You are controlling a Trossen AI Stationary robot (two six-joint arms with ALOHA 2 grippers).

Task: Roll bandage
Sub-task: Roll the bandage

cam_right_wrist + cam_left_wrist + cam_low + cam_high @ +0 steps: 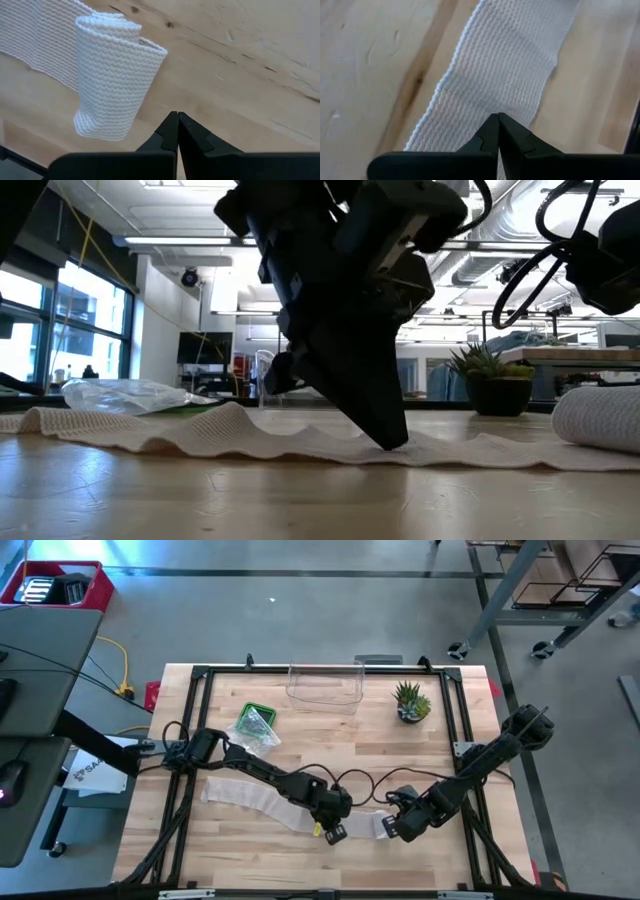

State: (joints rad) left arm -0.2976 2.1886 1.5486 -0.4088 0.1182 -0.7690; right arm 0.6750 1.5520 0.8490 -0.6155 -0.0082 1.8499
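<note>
Bandage lies as a long white strip across the front half of the wooden table, w/ its right end wound into a short roll just beside the right gripper. Left gripper is down on the flat part of the strip near table center, jaws clenched tight together, tips pressing onto the fabric; low view shows the point touching the wavy bandage surface. Left wrist view has the closed fingertips sitting on the ribbed weave, nothing pinched btwn them. Right gripper also clenched, holding nothing; its fingertips are next to the roll, apart from it, over bare wood. Toward the back of the table: green tray w/ a clear plastic bag at left, clear container in the middle, small potted plant at right.
</note>
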